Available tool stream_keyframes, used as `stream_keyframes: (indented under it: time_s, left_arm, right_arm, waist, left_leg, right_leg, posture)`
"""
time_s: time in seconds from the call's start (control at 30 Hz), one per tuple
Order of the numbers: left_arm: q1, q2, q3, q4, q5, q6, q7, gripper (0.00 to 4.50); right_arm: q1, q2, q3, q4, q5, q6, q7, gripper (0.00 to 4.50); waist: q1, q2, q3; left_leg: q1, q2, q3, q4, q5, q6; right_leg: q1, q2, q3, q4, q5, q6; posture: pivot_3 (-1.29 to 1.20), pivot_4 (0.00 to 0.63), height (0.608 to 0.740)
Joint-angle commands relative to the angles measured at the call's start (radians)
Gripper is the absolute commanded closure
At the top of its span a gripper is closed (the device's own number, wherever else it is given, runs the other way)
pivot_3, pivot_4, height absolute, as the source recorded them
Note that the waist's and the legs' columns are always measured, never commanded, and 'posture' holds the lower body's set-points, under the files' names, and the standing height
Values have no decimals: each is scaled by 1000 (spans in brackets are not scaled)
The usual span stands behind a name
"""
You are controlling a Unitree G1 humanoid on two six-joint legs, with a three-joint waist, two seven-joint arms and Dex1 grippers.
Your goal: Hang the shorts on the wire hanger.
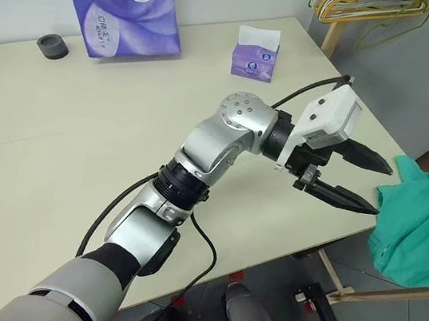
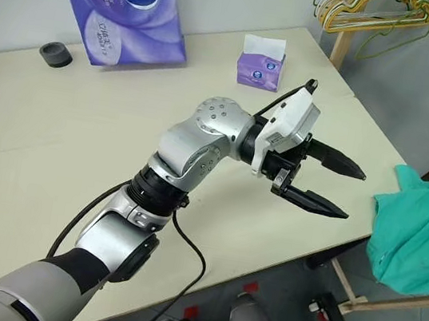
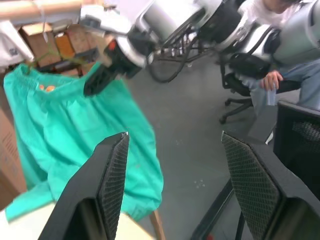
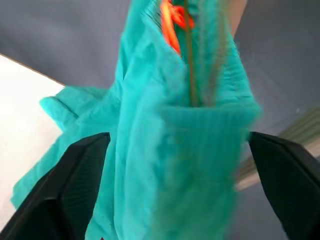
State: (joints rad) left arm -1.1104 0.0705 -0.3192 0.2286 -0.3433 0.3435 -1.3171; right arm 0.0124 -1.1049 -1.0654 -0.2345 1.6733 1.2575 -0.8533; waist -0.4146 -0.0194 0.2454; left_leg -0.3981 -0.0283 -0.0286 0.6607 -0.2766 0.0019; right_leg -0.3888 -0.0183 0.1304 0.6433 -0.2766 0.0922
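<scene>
Teal-green fabric: the shorts (image 1: 422, 228) are thin cloth with a gathered waistband, hanging in loose folds past the right edge of the cream table (image 1: 79, 148).
Waistband detail: in the right wrist view, a thin olive wire of the wire hanger (image 4: 189, 55) is running down into the bunched waistband beside an orange mark.
Shorts position: they are draping beside the table corner, just beyond the left gripper's fingertips, not touching them.
Left gripper (image 1: 364, 183): it is reaching across the table toward the shorts, its two black fingers standing apart with nothing between them.
Right gripper (image 4: 180, 200): its fingers are spreading wide on either side of the shorts, gripping nothing.
</scene>
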Motion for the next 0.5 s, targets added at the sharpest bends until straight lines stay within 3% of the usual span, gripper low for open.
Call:
stream_keyframes:
  time_s: [0.03, 0.5]
  left_arm:
    - [-20, -10, -13, 23, 33, -51, 12, 1363]
    - [-37, -34, 1, 99, 77, -81, 40, 1363]
  right_arm:
    - [32, -33, -51, -49, 23, -42, -5, 46]
    - [93, -95, -72, -147, -54, -76, -52, 46]
  waist:
    - [0, 0, 0]
    - [1, 0, 0]
  left_leg:
    - [0, 0, 0, 0, 0, 0]
    - [-1, 0, 1, 0, 0, 0]
  right_leg:
    - [0, 0, 0, 0, 0, 0]
    - [-1, 0, 1, -1, 0, 0]
  posture:
    - [-517, 257, 740]
    - [-509, 240, 740]
